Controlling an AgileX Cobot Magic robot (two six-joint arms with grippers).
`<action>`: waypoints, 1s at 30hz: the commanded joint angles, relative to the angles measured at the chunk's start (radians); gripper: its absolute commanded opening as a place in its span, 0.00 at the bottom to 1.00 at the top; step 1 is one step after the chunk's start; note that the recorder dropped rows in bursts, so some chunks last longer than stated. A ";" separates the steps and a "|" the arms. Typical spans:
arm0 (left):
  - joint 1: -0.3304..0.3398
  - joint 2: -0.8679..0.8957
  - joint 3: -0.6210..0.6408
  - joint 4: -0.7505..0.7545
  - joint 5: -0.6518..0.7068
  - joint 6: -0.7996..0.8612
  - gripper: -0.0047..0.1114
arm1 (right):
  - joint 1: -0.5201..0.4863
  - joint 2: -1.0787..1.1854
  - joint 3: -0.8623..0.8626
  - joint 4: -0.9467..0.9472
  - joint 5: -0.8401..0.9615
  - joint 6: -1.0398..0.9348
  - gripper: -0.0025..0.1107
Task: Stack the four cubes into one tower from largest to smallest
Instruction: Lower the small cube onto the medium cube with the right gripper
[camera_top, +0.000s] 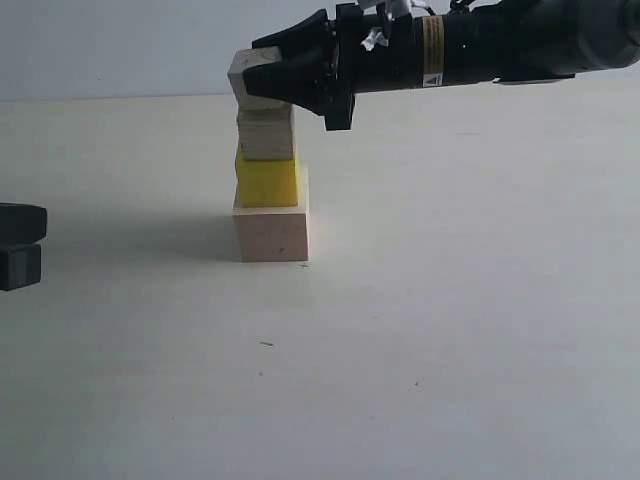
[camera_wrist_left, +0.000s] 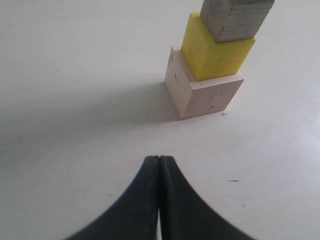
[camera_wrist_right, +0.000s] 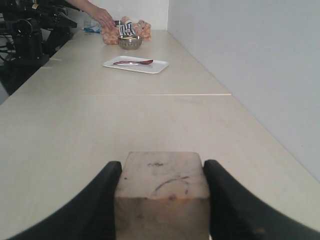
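1. The tower (camera_top: 268, 170) is standing near the middle of the desk (camera_top: 450, 350), w/ open desk spreading out on every side of it. The wall (camera_top: 120, 45) is meeting the desk's far edge behind it.
2. Stack order, bottom up: large cube (camera_top: 271, 230), yellow cube (camera_top: 267, 182), medium cube (camera_top: 266, 135). The yellow one is sitting toward the left of the big one in the exterior view, leaving a strip of its top showing on the right.
3. The small cube (camera_wrist_right: 162, 200) is sitting at the very top, its left edge poking out a bit past the medium cube's. Can't tell if it's resting on the medium cube or hanging just above it.
4. The right hand (camera_top: 255, 68) is clamping that small cube, one finger pressing on each side. The right arm (camera_top: 480, 45) is reaching in from the right, lying approx level, high above the desk.
5. The left hand (camera_wrist_left: 159, 165) is staying high above the desk at the left edge of the exterior view, well apart from the tower, fingers pressed together, holding nothing, pointing toward the tower.
6. In the right wrist view, the desk is running on a long way past the small cube, w/ a tray (camera_wrist_right: 136, 65), a red spoon (camera_wrist_right: 134, 62) on it and a bowl (camera_wrist_right: 130, 42) sitting far off.
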 joint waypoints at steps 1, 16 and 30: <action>-0.001 0.003 0.004 -0.005 -0.004 -0.005 0.04 | -0.006 0.000 -0.006 0.019 -0.008 0.001 0.02; -0.001 0.003 0.004 -0.005 -0.004 -0.005 0.04 | -0.006 0.000 -0.006 -0.004 0.003 -0.010 0.16; -0.001 0.003 0.004 -0.005 -0.004 -0.005 0.04 | -0.006 0.000 -0.006 0.027 0.014 -0.017 0.65</action>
